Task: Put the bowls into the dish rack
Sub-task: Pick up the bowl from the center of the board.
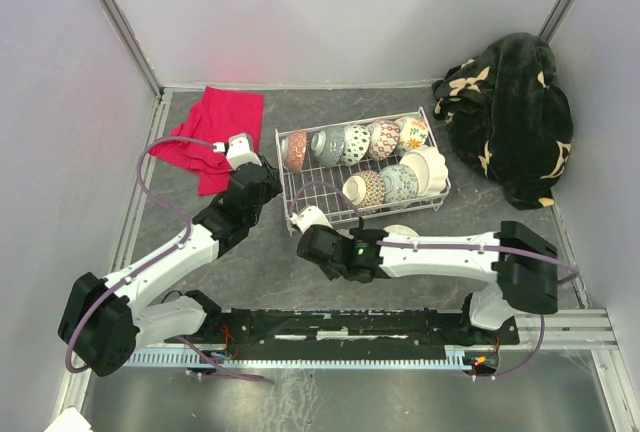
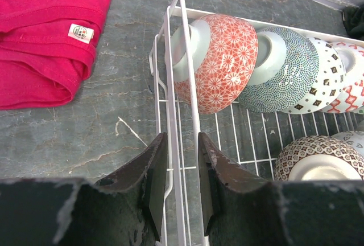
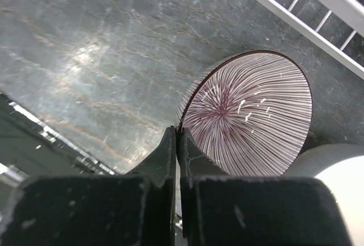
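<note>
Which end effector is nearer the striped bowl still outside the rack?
Right. The right end effector is shut on the striped bowl rim, on the table beside the dish rack. The left end effector straddles the rack's left end wall, away from that bowl.

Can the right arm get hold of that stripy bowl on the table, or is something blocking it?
Probably yes. The right gripper is already at the near rim of the striped bowl, fingers pinched shut on it, with nothing in between. The bowl sits on the table just outside the dish rack.
</note>
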Controlling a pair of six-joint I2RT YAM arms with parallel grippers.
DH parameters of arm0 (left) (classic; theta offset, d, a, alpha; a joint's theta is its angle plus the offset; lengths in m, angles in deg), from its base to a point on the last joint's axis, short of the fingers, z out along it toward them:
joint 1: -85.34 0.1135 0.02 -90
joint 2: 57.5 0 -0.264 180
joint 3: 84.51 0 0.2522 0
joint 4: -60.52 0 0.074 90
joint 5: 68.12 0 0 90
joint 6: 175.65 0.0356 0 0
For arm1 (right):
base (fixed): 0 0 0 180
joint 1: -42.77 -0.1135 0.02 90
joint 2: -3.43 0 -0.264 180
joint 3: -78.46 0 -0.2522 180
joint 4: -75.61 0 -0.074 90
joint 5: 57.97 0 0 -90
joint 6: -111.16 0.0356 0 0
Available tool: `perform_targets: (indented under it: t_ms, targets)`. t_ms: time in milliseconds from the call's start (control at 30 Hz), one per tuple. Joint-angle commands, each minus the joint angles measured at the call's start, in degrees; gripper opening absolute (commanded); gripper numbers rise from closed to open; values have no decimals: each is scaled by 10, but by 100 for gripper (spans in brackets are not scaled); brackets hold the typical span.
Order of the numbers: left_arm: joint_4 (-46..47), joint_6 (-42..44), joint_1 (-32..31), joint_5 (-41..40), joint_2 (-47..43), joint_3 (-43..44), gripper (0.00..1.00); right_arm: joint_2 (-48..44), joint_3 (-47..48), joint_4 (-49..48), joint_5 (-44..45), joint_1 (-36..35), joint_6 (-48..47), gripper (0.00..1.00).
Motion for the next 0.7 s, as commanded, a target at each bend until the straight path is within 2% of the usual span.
perform_targets:
  t_ms: [0, 167, 300, 467, 667]
  targets:
    - [11, 13, 3, -9, -14, 2, 35, -95, 42, 4, -45, 12, -20, 1]
    - [11, 13, 3, -10, -15, 2, 35, -198, 39, -1, -127, 56, -11, 1]
    - [13, 13, 3, -8, -13, 2, 35, -260, 44, -48, -220, 131, 13, 1]
    - [12, 13, 3, -8, -13, 2, 34, -232, 72, -140, -342, 222, 50, 1]
    - [12, 15, 4, -11, -15, 1, 34, -166, 36, -347, -470, 306, 145, 1]
